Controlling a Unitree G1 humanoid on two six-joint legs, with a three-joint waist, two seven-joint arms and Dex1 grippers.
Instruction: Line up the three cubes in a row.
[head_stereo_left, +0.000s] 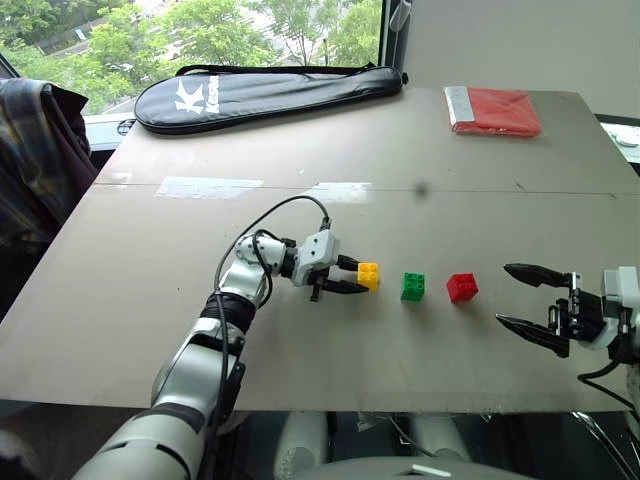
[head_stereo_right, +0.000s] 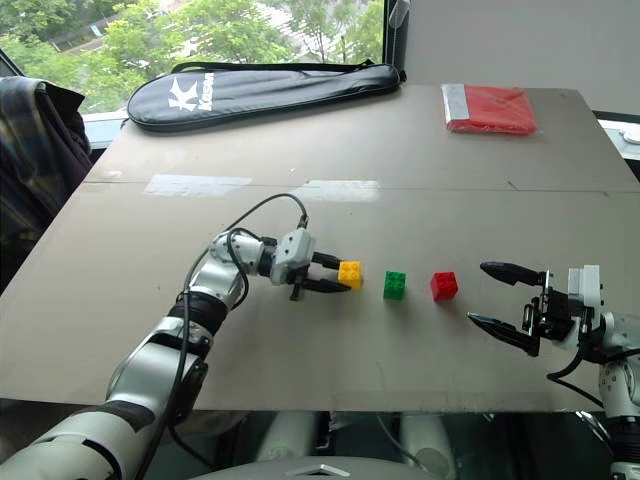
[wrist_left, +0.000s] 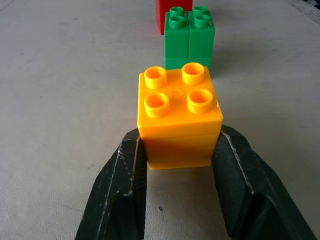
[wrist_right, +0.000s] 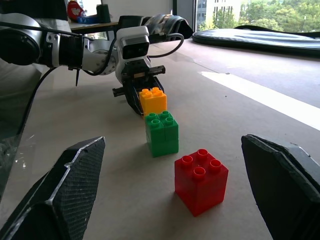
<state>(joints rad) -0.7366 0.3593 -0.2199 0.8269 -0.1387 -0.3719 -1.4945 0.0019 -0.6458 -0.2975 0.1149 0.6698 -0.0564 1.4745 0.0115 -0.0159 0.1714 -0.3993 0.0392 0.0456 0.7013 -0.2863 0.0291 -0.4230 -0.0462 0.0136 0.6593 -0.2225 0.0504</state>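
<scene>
The yellow cube (head_stereo_left: 368, 275) is clamped by the left tool (head_stereo_left: 347, 276) at frame centre. The green cube (head_stereo_left: 413, 286) and red cube (head_stereo_left: 461, 287) are lined up rightward on the bench (head_stereo_left: 300, 150). The right tool (head_stereo_left: 520, 296) is held wide apart at right.

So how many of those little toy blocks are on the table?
3, in a row: the yellow block between the left gripper fingers, the green block in the middle, the red block nearest the open right gripper. None look hidden.

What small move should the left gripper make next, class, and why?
Probably open the left gripper and draw back: it is shut on the yellow studded plastic cube, which already sits on the table in line with the green studded cube and red studded cube.
</scene>
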